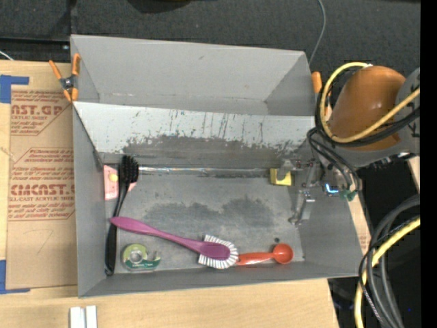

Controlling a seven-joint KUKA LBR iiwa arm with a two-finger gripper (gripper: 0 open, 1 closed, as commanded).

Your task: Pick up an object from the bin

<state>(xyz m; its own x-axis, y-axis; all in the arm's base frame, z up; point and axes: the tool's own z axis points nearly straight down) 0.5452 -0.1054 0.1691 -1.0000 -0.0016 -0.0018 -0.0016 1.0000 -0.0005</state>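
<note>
My gripper [298, 214] hangs low over the bare floor at the right side of the bin, with nothing seen in it. A small yellow block [280, 177] lies just up and left of it, against the back wall. An orange spoon-like tool with a round end [268, 255] lies below the gripper by the front wall. Its other end meets the white bristles of a purple brush [176, 238], which stretches left across the floor.
A long black brush [119, 207] lies along the left wall beside a pink item [110, 183]. A green tape dispenser [140, 256] sits in the front left corner. The arm with its orange cover and cables leans in over the right rim.
</note>
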